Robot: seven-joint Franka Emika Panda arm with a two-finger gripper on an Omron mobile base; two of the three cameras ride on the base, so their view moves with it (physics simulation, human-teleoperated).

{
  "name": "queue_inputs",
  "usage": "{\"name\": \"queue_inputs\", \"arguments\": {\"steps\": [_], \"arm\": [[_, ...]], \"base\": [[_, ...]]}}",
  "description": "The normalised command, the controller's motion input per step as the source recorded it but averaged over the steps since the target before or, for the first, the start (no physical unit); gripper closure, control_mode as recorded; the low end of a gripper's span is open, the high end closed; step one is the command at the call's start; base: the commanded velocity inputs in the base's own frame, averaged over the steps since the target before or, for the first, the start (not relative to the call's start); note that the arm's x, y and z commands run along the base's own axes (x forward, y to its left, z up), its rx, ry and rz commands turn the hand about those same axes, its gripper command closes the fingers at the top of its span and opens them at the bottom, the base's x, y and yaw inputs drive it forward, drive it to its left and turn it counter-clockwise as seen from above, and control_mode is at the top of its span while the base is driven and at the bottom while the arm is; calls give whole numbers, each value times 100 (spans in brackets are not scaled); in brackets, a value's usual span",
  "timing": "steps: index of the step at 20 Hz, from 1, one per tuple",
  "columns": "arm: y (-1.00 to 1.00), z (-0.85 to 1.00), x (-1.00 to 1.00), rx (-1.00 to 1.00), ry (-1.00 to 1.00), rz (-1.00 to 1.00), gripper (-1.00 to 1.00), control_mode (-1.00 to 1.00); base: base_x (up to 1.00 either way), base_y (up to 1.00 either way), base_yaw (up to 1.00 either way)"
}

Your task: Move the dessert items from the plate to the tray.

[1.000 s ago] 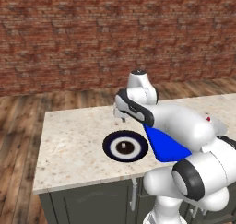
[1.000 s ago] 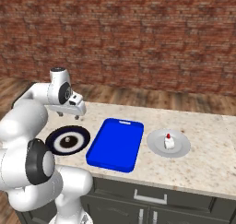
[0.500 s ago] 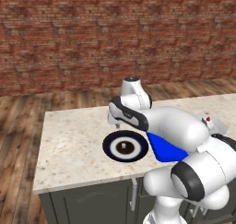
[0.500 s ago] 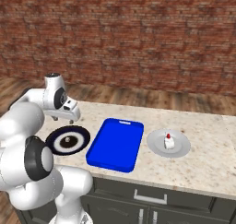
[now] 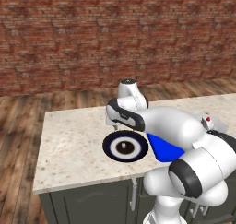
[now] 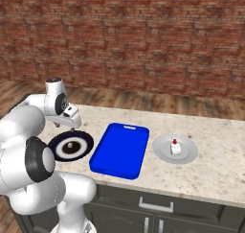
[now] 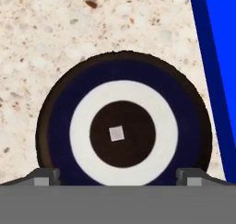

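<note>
The plate (image 7: 55,140), navy with a white ring and a dark brown centre, lies on the speckled counter. A small pale dessert item (image 7: 123,144) sits at its middle. It shows as a pale lump (image 5: 124,147) in the left base view and again in the right base view (image 6: 71,146). My gripper (image 7: 119,174) hangs just above the plate (image 5: 110,147), open, its fingertips (image 7: 46,175) wide apart and holding nothing. The bright blue tray (image 6: 119,150) lies right beside the plate (image 6: 85,143); the arm covers part of the tray (image 5: 161,149).
A pale grey round dish (image 6: 187,153) with a small white, red-topped piece (image 6: 175,146) stands on the tray's far side. The counter's front edge (image 5: 83,184) runs close to the plate. A brick wall and wooden floor lie behind.
The hand has shifted a little to the left and lower, settling over the plate. The jaws have stayed open. Plate, tray and dish have not moved.
</note>
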Motion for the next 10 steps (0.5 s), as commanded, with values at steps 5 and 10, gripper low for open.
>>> {"name": "queue_inputs", "arguments": {"steps": [5,10], "arm": [[-2,-16,9,0,0,-2,-100,-100],[-1,-26,9,0,0,0,-100,-100]], "base": [[0,0,0],[0,0,0]]}}
